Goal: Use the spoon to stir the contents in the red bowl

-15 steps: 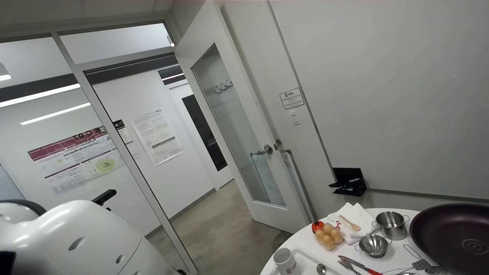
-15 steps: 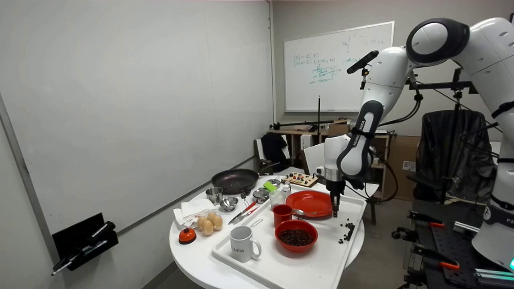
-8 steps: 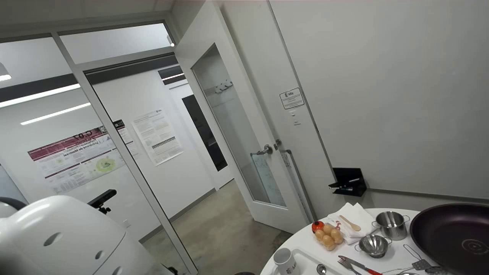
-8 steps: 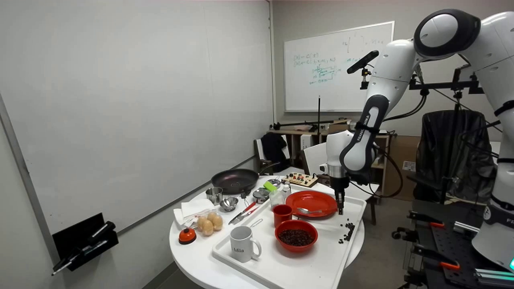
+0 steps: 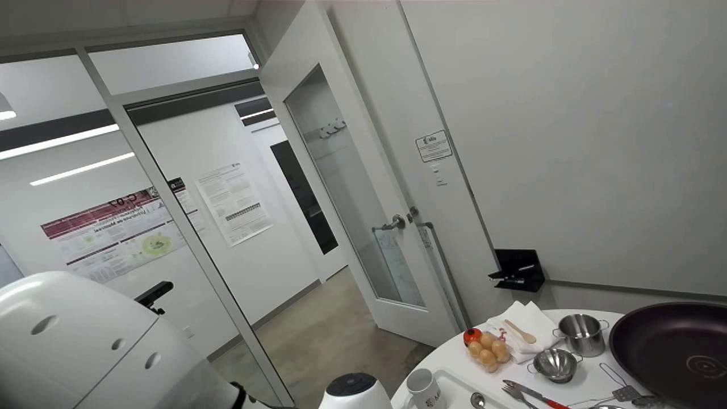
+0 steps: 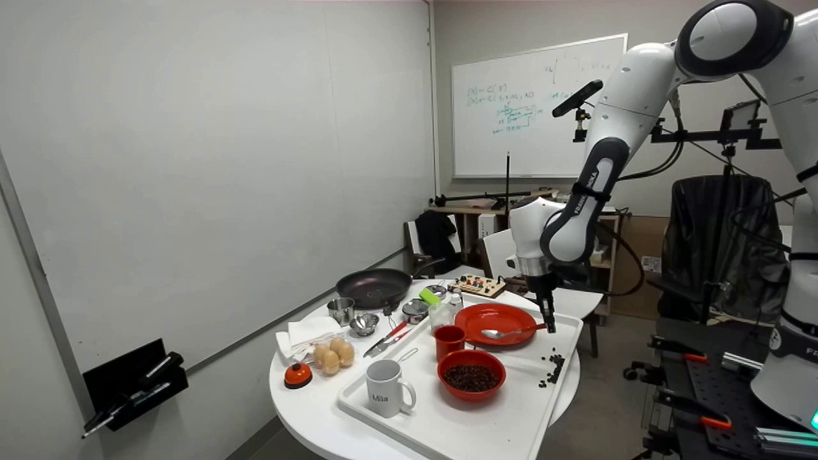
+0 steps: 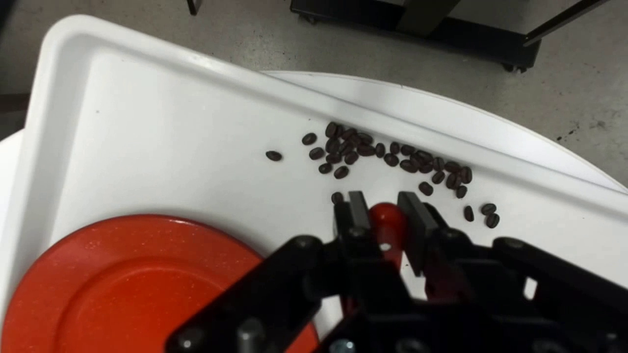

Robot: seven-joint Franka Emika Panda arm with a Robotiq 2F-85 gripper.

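The spoon has a silver bowl end and a red handle. It lies over the red plate in an exterior view; I cannot tell whether it touches the plate. My gripper is shut on the handle's end at the plate's edge. In the wrist view, the red handle end sits between the pads of my gripper. The red bowl stands upright on the white tray, in front of the plate, with dark beans in it. The bowl is out of the wrist view.
The red plate lies on the tray near a red cup and a white mug. Loose beans lie along the tray's edge. A pan, metal pots, eggs and cutlery lie beyond.
The arm has drawn back to the right in an exterior view and the gripper has tilted. The spoon has moved right with it across the plate. Bowl and beans have not moved.
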